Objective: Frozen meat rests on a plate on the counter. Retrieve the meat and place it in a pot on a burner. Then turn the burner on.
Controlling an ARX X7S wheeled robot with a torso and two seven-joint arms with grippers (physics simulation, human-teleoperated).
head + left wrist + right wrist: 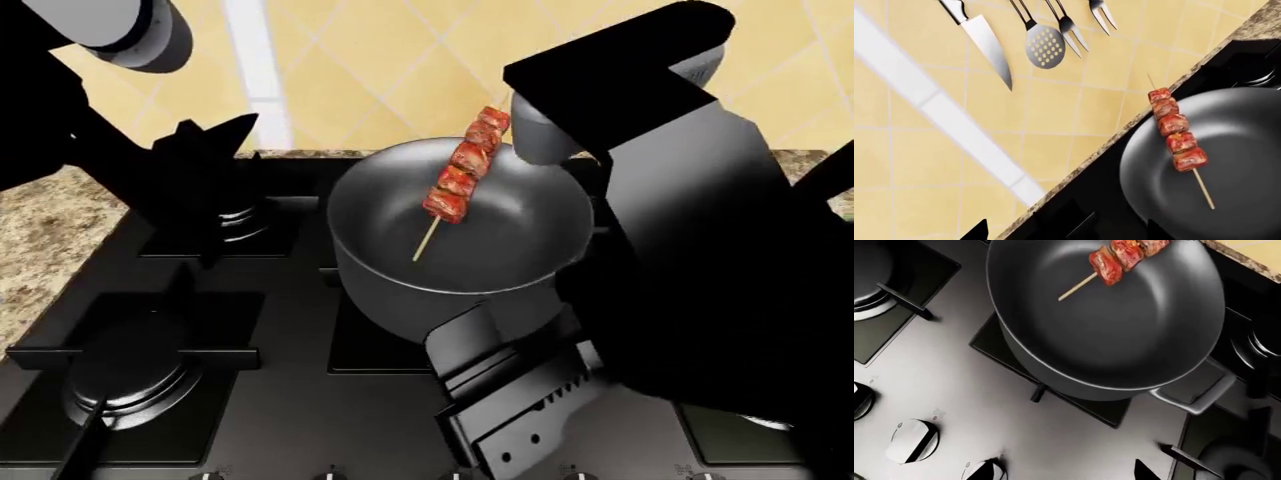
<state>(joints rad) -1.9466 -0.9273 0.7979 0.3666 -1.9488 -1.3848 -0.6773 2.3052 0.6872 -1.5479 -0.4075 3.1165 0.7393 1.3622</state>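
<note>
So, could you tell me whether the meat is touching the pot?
Touching: in the head view the meat leans on the pot rim, skewer tip down inside.

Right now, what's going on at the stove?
The meat lies in the pot on a burner, skewer leaning over the back rim, held by neither gripper. The right gripper hangs in front of the pot, above the knobs. The left arm is over the back left burner. No flame shows.
</note>
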